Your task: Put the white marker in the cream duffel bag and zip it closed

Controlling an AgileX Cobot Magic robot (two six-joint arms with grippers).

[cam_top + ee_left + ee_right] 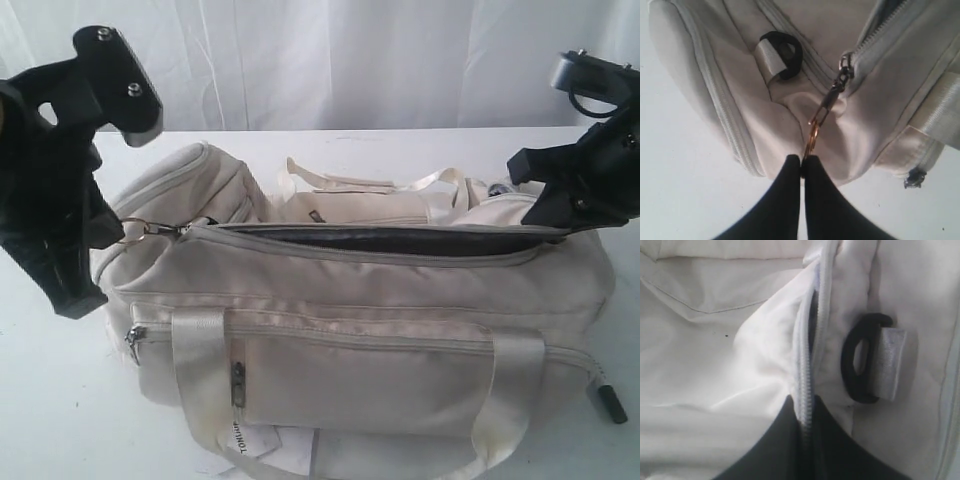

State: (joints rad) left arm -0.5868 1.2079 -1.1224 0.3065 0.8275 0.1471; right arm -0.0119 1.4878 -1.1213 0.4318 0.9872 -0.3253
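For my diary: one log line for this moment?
left hand: shut on pull ring; right hand: shut on zipper tape; cream duffel bag: top open

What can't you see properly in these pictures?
- The white marker: in no view. The cream duffel bag shows only dark lining through its opening in the exterior view.
- Bag's strap: cut off by that view's lower edge.
- Print on the label: too small to read.
- Tip of the pull ring: hidden between closed fingertips of the left gripper, left wrist view.
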